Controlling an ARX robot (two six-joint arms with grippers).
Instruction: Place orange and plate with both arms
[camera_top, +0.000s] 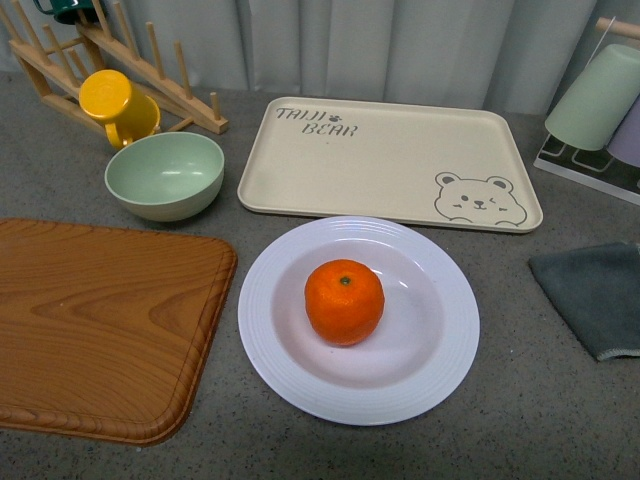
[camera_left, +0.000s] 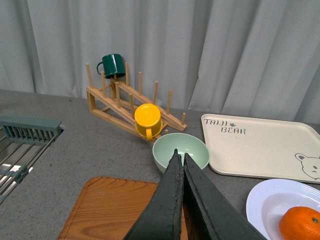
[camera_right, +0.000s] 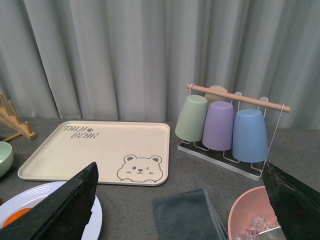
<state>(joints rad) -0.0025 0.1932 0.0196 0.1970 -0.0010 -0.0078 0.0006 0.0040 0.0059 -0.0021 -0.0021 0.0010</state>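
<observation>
One orange (camera_top: 344, 301), stem spot up, sits in the well of the plate (camera_top: 265, 345), whose dip likely keeps it from rolling. The plate lies on the worktop (camera_top: 520, 420), just before the bear tray (camera_top: 390, 160). Front view shows neither arm; the wrist views supply them: left end effector (camera_left: 180, 156) pressed closed and empty, right end effector (camera_right: 180, 167) spread wide, empty.
</observation>
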